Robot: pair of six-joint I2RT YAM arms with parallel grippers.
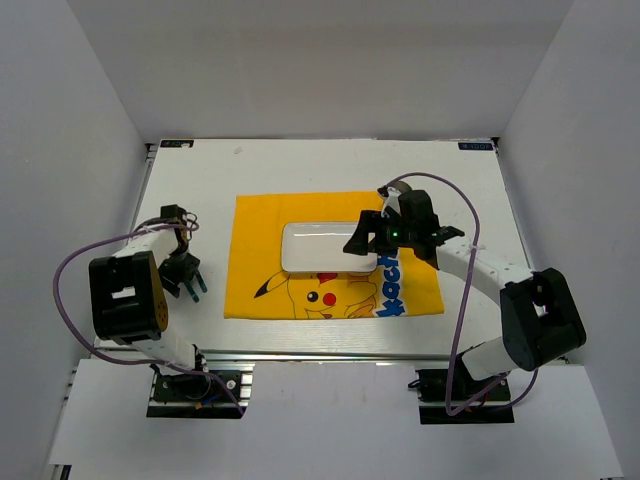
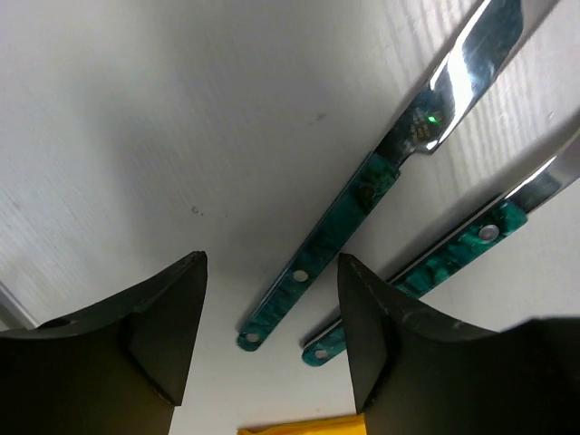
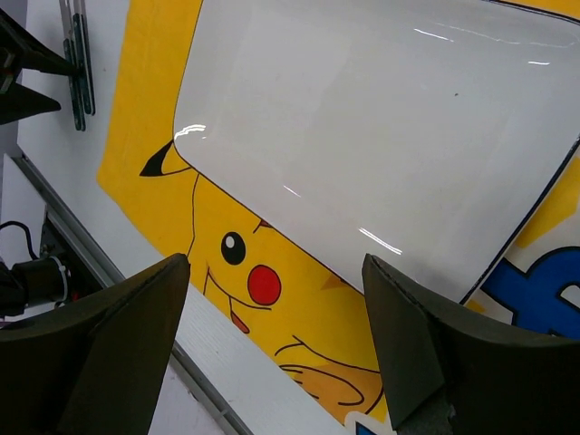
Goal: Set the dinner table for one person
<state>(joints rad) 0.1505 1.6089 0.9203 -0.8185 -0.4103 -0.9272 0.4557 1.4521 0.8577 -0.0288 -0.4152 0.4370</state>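
The white bench (image 1: 300, 165) fills the floor of the walled cell, its metal rail (image 1: 320, 355) running along the near edge just ahead of the arm bases. A yellow Pikachu placemat (image 1: 260, 215) lies at its middle, and a white rectangular plate (image 1: 315, 245) sits on the placemat.

From above, the left pincer (image 1: 185, 275) points down at the bench left of the placemat and hides most of what lies under it. Its own camera fills that gap: two utensils with marbled teal handles lie side by side on the bench (image 2: 136, 118). One is a knife (image 2: 381, 163); the other (image 2: 453, 254) runs out of frame before its head shows. The left pincer (image 2: 272, 258) stands partly spread and grips nothing, with the knife's handle end showing in the gap. A corner of the placemat (image 2: 299, 426) peeks in at the bottom.

The right pincer (image 1: 365, 240) hangs over the plate's right end. Its wrist view shows it (image 3: 274, 263) spread wide and empty above the plate's (image 3: 381, 136) near edge and Pikachu's face. This view also takes in the utensils (image 3: 74, 63) together with the placemat (image 3: 154, 118) and the rail (image 3: 82, 245).
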